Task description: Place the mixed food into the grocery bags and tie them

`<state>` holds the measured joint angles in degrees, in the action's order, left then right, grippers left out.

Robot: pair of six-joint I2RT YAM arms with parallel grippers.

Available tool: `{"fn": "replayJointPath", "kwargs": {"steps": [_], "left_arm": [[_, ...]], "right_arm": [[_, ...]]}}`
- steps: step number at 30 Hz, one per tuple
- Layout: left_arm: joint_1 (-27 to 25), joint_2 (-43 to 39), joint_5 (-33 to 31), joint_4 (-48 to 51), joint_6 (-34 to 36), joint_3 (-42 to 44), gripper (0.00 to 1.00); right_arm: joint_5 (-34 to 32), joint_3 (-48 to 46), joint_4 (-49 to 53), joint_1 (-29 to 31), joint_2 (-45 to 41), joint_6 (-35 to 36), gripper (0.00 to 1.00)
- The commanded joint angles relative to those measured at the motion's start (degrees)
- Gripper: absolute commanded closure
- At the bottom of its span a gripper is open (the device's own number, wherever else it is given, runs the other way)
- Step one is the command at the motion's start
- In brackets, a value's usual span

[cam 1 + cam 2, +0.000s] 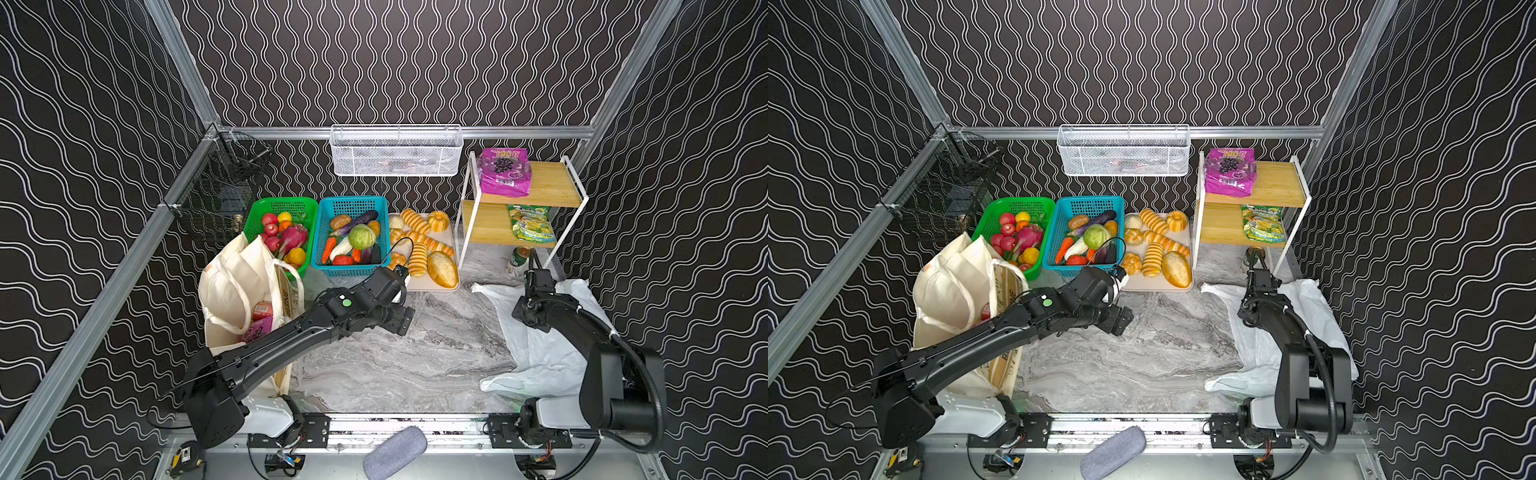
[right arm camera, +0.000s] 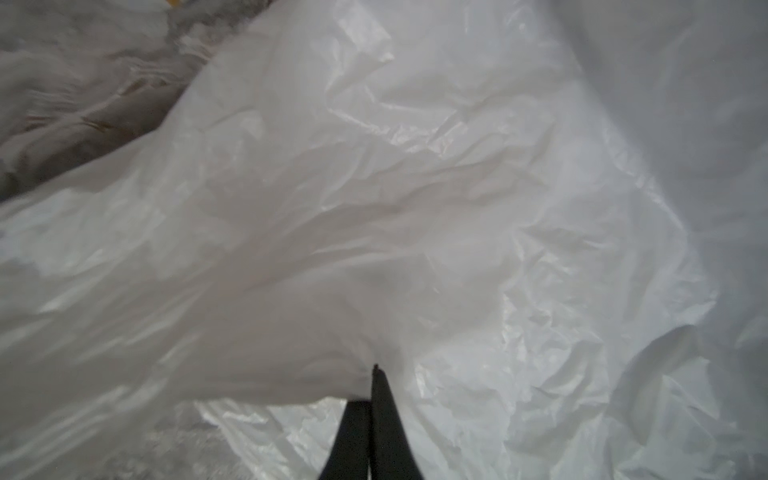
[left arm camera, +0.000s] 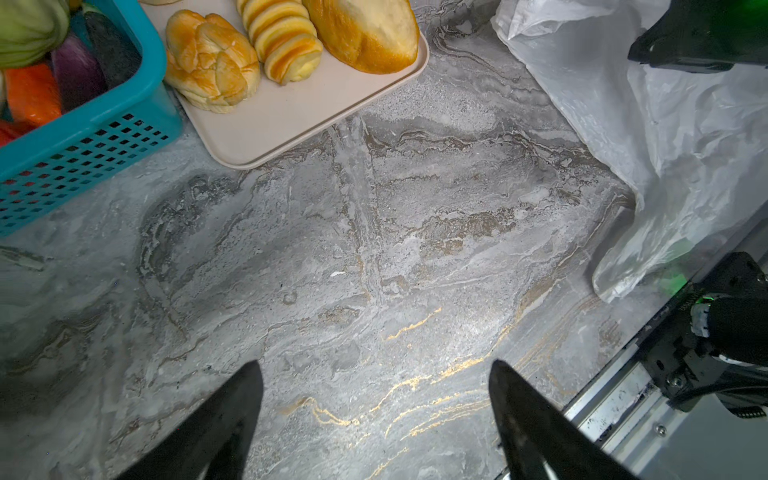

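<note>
Pinching a fold of the white plastic bag (image 2: pixel 457 166), the right claw (image 2: pixel 373 376) has its jaws pressed together on the thin film. The bag lies crumpled on the right of the counter (image 1: pixel 395 357), in front of the shelf rack (image 1: pixel 552 183). I'd lift slowly and straight up, so the film neither tears nor slips. The left claw (image 3: pixel 374 368), jaws apart over bare counter, could catch the opposite edge.

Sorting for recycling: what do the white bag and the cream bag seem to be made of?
The white bag is probably thin plastic film: glossy, half see-through, finely crinkled. The cream bag is likely cotton canvas: matte, opaque, falling in soft folds, with sewn straps; the weave is too small to see.
</note>
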<state>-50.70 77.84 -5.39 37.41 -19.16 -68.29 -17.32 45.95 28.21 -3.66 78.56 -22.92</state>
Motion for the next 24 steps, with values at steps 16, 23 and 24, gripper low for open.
{"fn": "replayJointPath", "kwargs": {"steps": [16,23,24], "left_arm": [[-0.27,-1.66,30.4,-29.71,0.08,12.0,0.12],[-2.59,-0.44,26.44,-37.99,-1.76,18.04,0.09],[-2.88,0.27,25.63,-38.12,-1.3,18.04,0.09]], "right_arm": [[37.3,10.9,-6.35,21.84,-8.16,-30.96,1.0],[40.18,14.64,-9.19,21.95,-4.56,-30.37,1.0],[40.64,14.77,-9.25,21.97,-4.03,-29.97,1.0]]}}
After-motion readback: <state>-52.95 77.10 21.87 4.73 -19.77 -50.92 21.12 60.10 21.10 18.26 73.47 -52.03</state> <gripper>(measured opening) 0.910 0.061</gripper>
